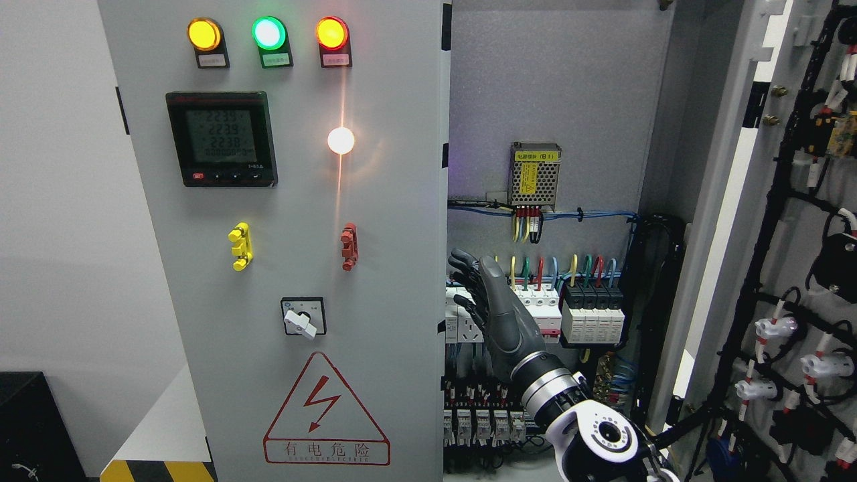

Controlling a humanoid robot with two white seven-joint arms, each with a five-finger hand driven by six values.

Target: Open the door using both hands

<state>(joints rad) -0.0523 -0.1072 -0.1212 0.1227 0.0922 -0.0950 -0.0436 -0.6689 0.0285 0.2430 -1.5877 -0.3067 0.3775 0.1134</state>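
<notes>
My right hand (499, 311) reaches into the cabinet (556, 100), fingers (469, 278) spread and holding nothing, beside the left door's (281, 201) inner edge; the right door (736, 201) stands open.

a: what shows?
b: a grey cabinet; its left door (281, 268) shut, its right door (790, 268) swung open.
a: any hand?
b: the right hand (492, 311), fingers loosely extended, before the breakers (592, 311).
</notes>
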